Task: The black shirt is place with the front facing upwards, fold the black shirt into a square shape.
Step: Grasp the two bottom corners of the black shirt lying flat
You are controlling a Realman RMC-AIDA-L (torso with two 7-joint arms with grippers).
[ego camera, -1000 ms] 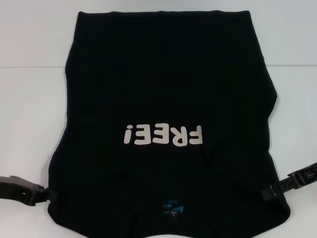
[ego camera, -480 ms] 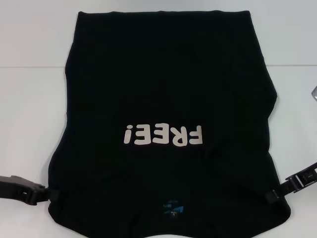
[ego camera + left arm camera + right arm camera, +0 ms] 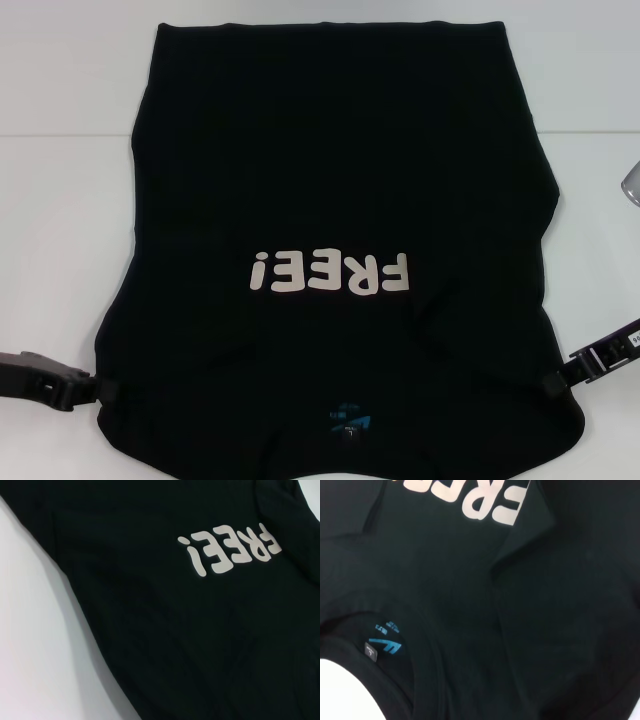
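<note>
We see the black shirt [image 3: 340, 200] cut off at the head view's near edge. Both the left hand [image 3: 98, 388] and the right hand [image 3: 552, 385] meet its sides, fingertips hidden against black cloth.

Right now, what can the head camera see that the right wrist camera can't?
Only the head view shows the whole black shirt spread on the white table, with the left pincer and the right pincer at its near side edges. Only the right wrist view shows the collar and a fold crease up close. Both show the FREE! lettering and the blue neck label.
</note>
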